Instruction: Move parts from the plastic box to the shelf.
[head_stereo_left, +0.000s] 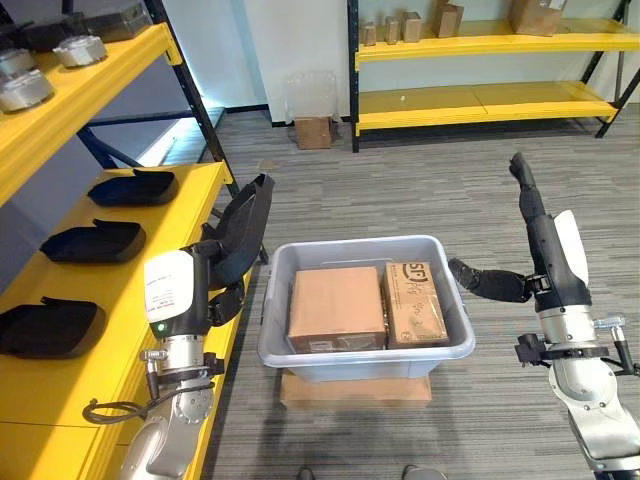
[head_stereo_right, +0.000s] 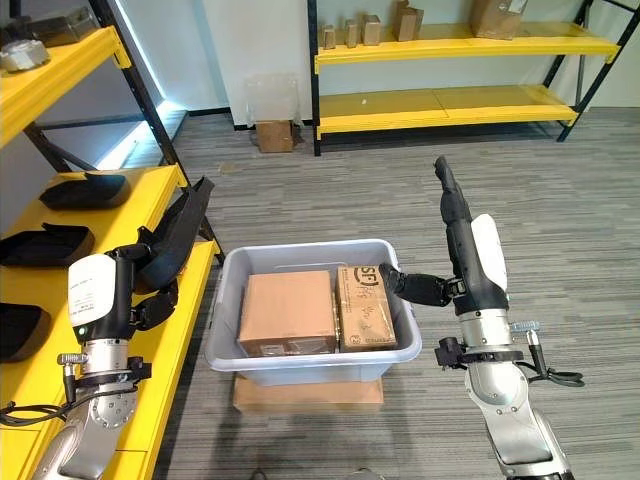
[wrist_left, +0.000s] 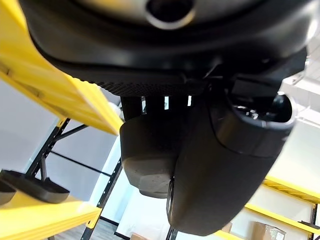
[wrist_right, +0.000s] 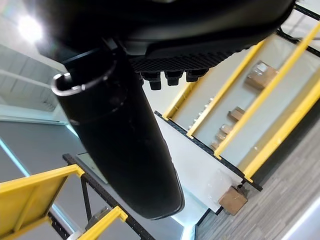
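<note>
The grey box (head_stereo_left: 366, 318) sits on a flat cardboard piece (head_stereo_left: 355, 388) on the floor, just beside the yellow shelf (head_stereo_left: 110, 290), and holds two cartons (head_stereo_left: 337, 307) side by side. The left hand (head_stereo_left: 241, 277) hangs between shelf and box, fingers closed and holding a black tray. The right hand (head_stereo_left: 540, 235) is raised on the box's far side from the shelf, fingers straight, thumb (head_stereo_left: 488, 282) pointing at the box; black trays (head_stereo_left: 92, 241) lie on the shelf.

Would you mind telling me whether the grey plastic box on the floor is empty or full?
Nearly full: the grey plastic box holds two brown cardboard cartons side by side, covering its bottom.
</note>
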